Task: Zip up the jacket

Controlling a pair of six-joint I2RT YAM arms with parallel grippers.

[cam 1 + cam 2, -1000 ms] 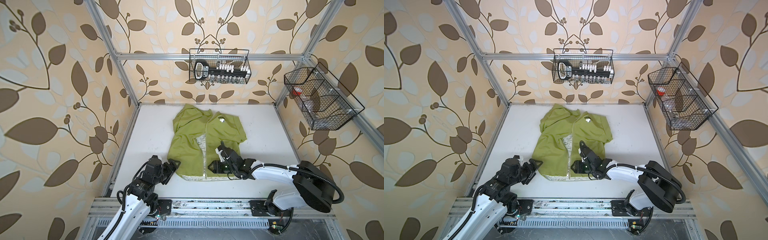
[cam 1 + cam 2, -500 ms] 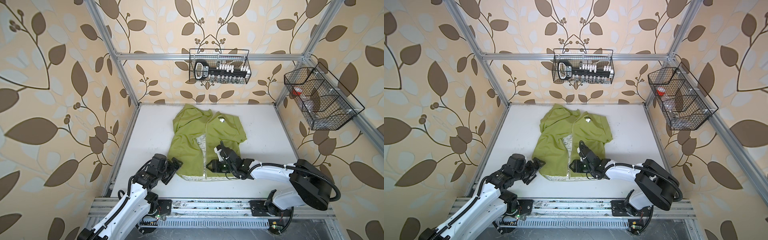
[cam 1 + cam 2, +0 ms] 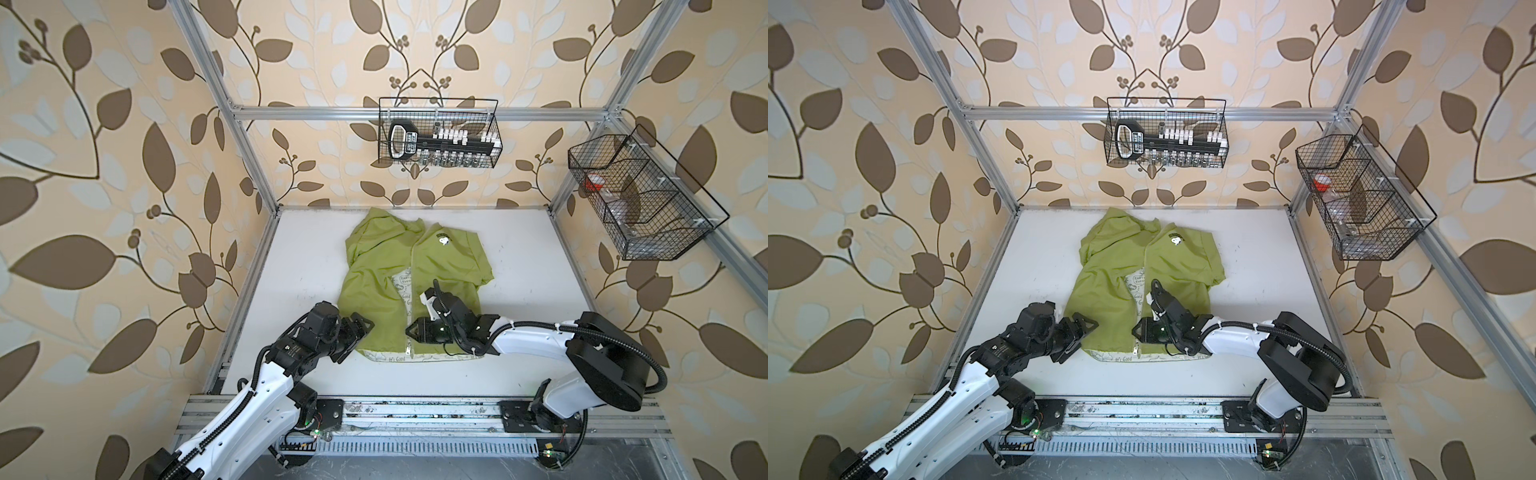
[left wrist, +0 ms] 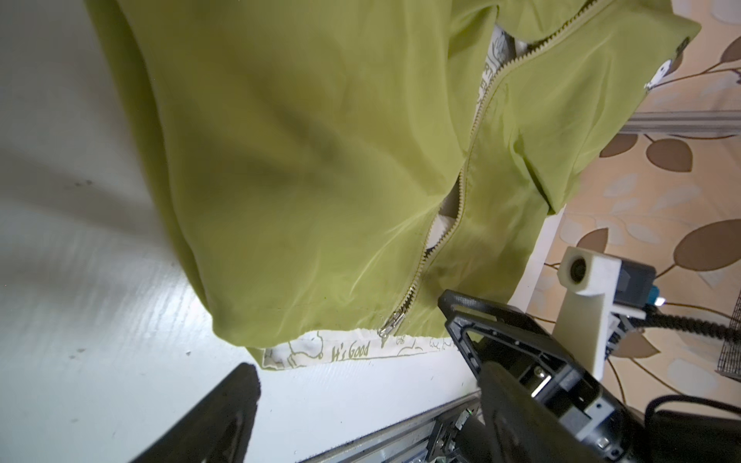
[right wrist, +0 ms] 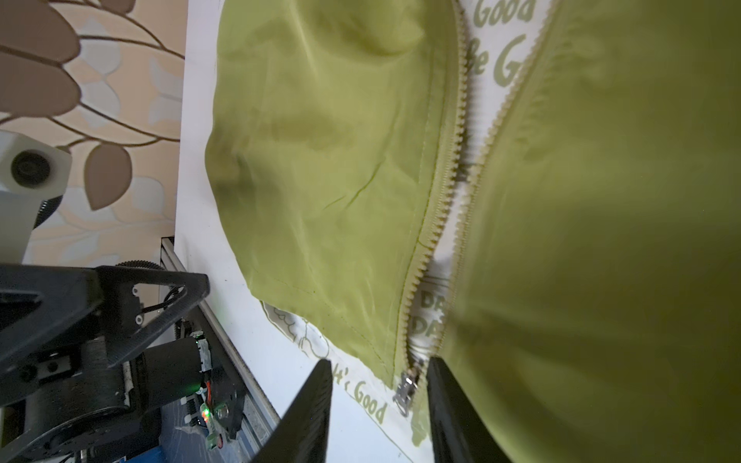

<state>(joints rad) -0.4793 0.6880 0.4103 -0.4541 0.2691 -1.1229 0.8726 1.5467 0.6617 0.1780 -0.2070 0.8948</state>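
The lime-green jacket point(image 3: 374, 291) point(image 3: 1100, 299) lies flat on the white table point(image 3: 540, 270), hood at the back. Its pale zipper point(image 4: 453, 216) gapes over white printed lining, and the metal pull point(image 4: 391, 322) point(image 5: 405, 391) sits at the hem. My right gripper point(image 3: 411, 332) point(image 3: 1136, 330) point(image 5: 379, 373) hovers low over the hem, narrowly open. The pull lies between its fingers, close to one finger point(image 5: 445, 401), and is not clamped. My left gripper point(image 3: 361, 328) point(image 3: 1084, 328) point(image 4: 369, 377) stands wide open at the jacket's near left corner, holding nothing.
A wire basket point(image 3: 438, 133) with tools hangs on the back wall, and a second basket point(image 3: 640, 199) hangs on the right wall. An aluminium rail point(image 3: 415, 411) carrying both arm bases runs along the table's front edge. Frame posts stand at the back corners.
My right gripper slid left along the hem to the zipper's bottom end, and its jaws narrowed. My left gripper crept right, up to the jacket's near left corner.
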